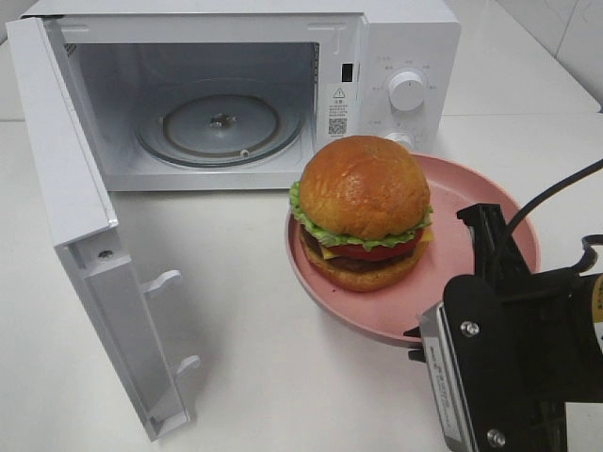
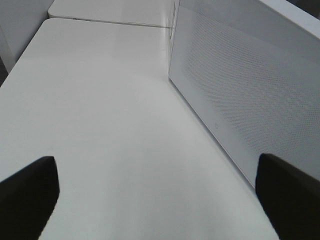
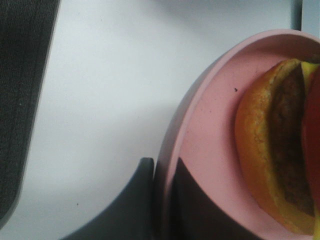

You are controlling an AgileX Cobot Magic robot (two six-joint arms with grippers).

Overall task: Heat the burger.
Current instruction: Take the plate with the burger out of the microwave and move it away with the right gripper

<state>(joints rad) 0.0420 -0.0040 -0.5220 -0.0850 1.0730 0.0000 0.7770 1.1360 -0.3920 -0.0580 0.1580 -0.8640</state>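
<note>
- The white box-shaped microwave oven point(image 1: 283, 85) stands at the back of the white surface point(image 1: 236, 311), its cavity facing forward.
- The round clear glass turntable point(image 1: 221, 127) lies inside the cavity, on its floor.
- The white hinged microwave door point(image 1: 85, 235) swings out forward on the left of the cavity.
- The round pink plate point(image 1: 471, 226) is held above the surface in front of the oven's control panel, right of the door.
- The burger with golden-brown bun, lettuce, tomato, cheese and patty point(image 1: 363, 212) sits on the plate's left part.
- The right gripper point(image 3: 160, 195) pinches the plate's near right rim, one finger point(image 3: 192, 210) inside and one under.
- The left gripper point(image 2: 160, 200) hovers over the surface left of the door.
</note>
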